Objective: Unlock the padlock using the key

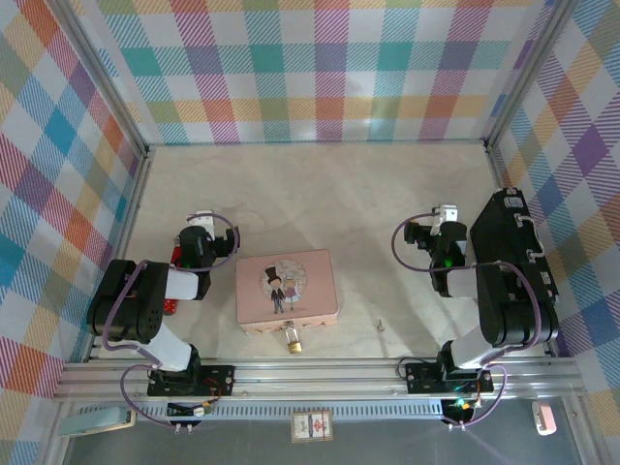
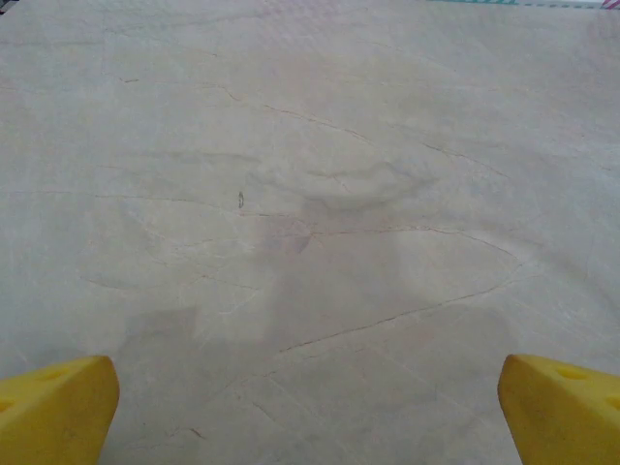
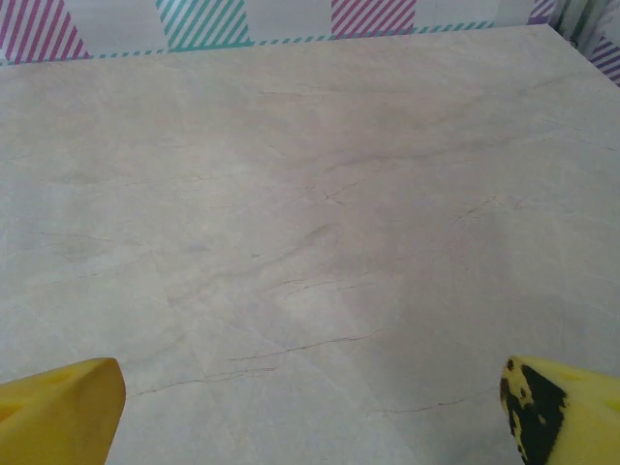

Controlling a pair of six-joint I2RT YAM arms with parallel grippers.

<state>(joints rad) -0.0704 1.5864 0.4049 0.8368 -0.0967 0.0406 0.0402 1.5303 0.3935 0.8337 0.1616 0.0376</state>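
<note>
We see a small padlock with a brass-gold body and a silvery metal loop (image 1: 292, 336). It lies on the pale, stone-look table (image 1: 320, 184), close to the middle of the near edge. Its long side runs from the near edge toward the far edge. The silvery loop points to the far edge and the gold body points to the near edge. The loop end touches the near side of a flat pink metal tin with a cartoon couple on its lid (image 1: 287, 288). We cannot tell if the loop is hooked onto the tin.

A very small, thin, silvery-grey metal key (image 1: 382, 325) lies flat on the table. It is near the padlock, on the side toward the right edge, and does not touch it. Its long side seems to run from near to far too. It is too tiny for us to tell which end is which.

The left gripper (image 2: 310, 417) hangs over bare table, and its two yellow fingers stand wide apart with nothing between them. The right gripper (image 3: 310, 417) does the same over another bare part of the table. A red plastic toy (image 1: 174, 258) peeks out under the left arm, near the left edge.
</note>
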